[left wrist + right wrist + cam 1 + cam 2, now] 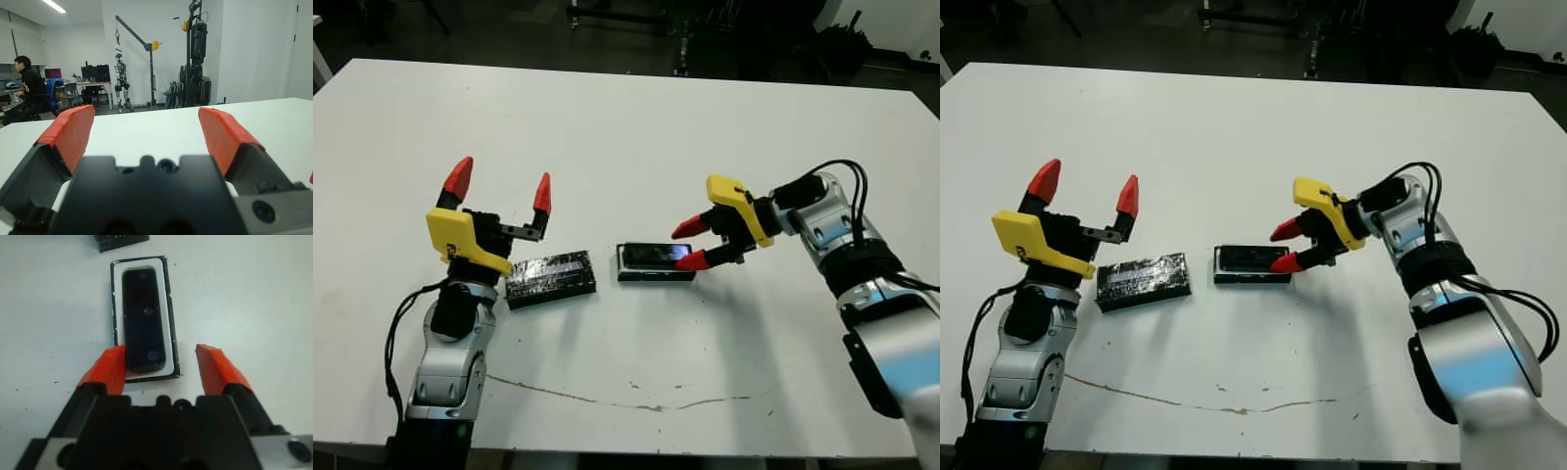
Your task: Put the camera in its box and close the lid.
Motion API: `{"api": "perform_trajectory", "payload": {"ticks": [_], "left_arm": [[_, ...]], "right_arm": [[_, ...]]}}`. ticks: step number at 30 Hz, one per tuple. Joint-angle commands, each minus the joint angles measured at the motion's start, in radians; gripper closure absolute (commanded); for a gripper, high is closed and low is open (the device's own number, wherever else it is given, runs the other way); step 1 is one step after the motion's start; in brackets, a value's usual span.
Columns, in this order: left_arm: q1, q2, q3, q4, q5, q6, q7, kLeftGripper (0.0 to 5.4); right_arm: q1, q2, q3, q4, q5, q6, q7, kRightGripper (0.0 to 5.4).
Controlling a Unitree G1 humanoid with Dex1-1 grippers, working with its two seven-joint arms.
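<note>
Camera (143, 318) lying inside box (655, 261) at table (636, 137) centre; placing step looks done. Right gripper (693, 242) hovering at box's right end, jaws wide, empty. Left gripper (499, 191) raised, jaws wide. Lid (549, 277) waiting just left of box: next, grasping lid; open room all round

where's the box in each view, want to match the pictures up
Left eye: the box lies at table centre, by the right gripper.
Right eye: same spot, at the centre.
Left wrist: not in it.
Right wrist: centre, camera inside.
Shared landmark: the lid, beyond the box's far end.
</note>
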Motion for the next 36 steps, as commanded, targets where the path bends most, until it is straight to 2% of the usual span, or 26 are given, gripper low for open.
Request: {"api": "perform_trajectory", "payload": {"ticks": [1, 4, 10, 14, 20, 25, 28, 32, 36], "left_arm": [[0.008, 0.004, -0.005, 0.003, 0.012, 0.002, 0.001, 0.00], [0.006, 0.005, -0.005, 0.003, 0.008, 0.003, -0.003, 0.00], [0.007, 0.008, -0.008, -0.007, 0.011, 0.017, -0.001, 0.00], [0.005, 0.007, -0.009, -0.006, 0.008, 0.017, -0.001, 0.00], [0.002, 0.007, -0.008, -0.008, 0.007, 0.024, 0.002, 0.00], [0.002, 0.008, -0.009, -0.005, 0.011, 0.020, 0.003, 0.00], [0.004, 0.007, -0.010, -0.007, 0.004, 0.024, -0.001, 0.00], [0.006, 0.005, -0.011, -0.009, 0.002, 0.027, 0.000, 0.00], [0.007, 0.008, -0.011, -0.005, 0.008, 0.020, -0.001, 0.00]], "right_arm": [[0.044, -0.017, 0.019, -0.011, -0.031, 0.044, -0.005, 1.11], [0.050, -0.021, 0.009, -0.035, -0.023, 0.089, -0.014, 0.71], [0.047, -0.034, -0.009, -0.047, -0.009, 0.047, -0.007, 0.01], [0.032, -0.051, -0.042, -0.060, 0.011, 0.096, -0.017, 0.01], [0.039, -0.104, -0.118, -0.120, 0.059, 0.065, -0.021, 0.01], [0.040, -0.147, -0.187, -0.175, 0.124, 0.121, 0.004, 0.01], [0.087, -0.156, -0.255, -0.281, 0.183, 0.190, -0.061, 0.01], [0.268, -0.110, -0.355, -0.602, 0.229, 0.297, -0.325, 0.12], [0.472, -0.022, -0.378, -0.875, 0.231, 0.277, -0.553, 0.62]]}}
